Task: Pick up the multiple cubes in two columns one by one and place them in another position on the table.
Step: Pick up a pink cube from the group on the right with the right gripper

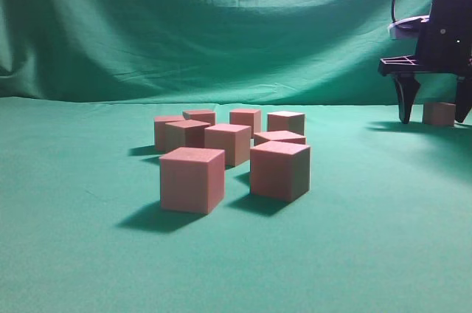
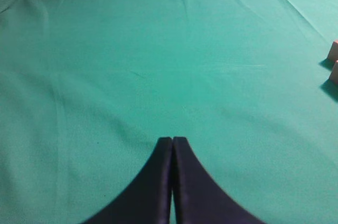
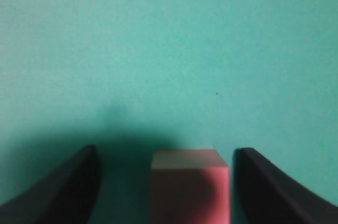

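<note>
Several reddish-pink cubes stand in a loose cluster mid-table, the nearest two at the front left (image 1: 192, 179) and front right (image 1: 279, 170). One more cube (image 1: 439, 114) sits apart at the far right on the table (image 1: 88, 254). My right gripper (image 1: 433, 118) hangs over it, open, one finger on each side. In the right wrist view this cube (image 3: 190, 187) lies between the fingers of the right gripper (image 3: 166, 155), close to the right finger (image 3: 274, 187) and well clear of the left one (image 3: 68, 187). My left gripper (image 2: 172, 140) is shut on nothing above bare cloth.
A draped green backdrop (image 1: 221, 25) closes off the rear of the table. Two cube corners (image 2: 334, 49) peek in at the right edge of the left wrist view. Open cloth lies to the left of and in front of the cluster.
</note>
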`<state>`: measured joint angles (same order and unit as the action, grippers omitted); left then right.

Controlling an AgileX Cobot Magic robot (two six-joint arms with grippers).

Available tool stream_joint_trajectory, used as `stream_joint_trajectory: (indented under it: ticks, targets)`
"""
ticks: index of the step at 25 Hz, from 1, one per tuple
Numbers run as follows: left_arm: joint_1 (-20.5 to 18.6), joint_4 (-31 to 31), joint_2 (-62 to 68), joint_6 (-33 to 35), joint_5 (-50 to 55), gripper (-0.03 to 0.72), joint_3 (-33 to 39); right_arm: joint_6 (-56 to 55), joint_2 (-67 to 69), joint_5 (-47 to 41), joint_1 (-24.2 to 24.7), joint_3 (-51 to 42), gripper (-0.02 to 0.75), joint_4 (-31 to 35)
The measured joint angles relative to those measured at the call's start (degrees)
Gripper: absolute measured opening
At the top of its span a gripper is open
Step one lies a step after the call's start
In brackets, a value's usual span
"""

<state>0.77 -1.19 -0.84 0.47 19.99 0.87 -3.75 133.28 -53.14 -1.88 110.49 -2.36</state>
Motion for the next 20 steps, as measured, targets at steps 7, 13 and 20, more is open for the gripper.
stream_joint_trajectory:
  ticks: [7, 13, 20]
  targets:
    - [0.0, 0.0, 0.0, 0.0, 0.0, 0.0, 0.0, 0.0, 0.1, -0.54, 0.0, 0.04, 0.232, 0.0]
    - [0.0, 0.0, 0.0, 0.0, 0.0, 0.0, 0.0, 1.13, -3.39, -3.11, -0.79, 0.04, 0.241, 0.5]
    - [0.0, 0.0, 0.0, 0.0, 0.0, 0.0, 0.0, 4.48, -19.26, -8.82, -7.84, 0.04, 0.241, 4.63]
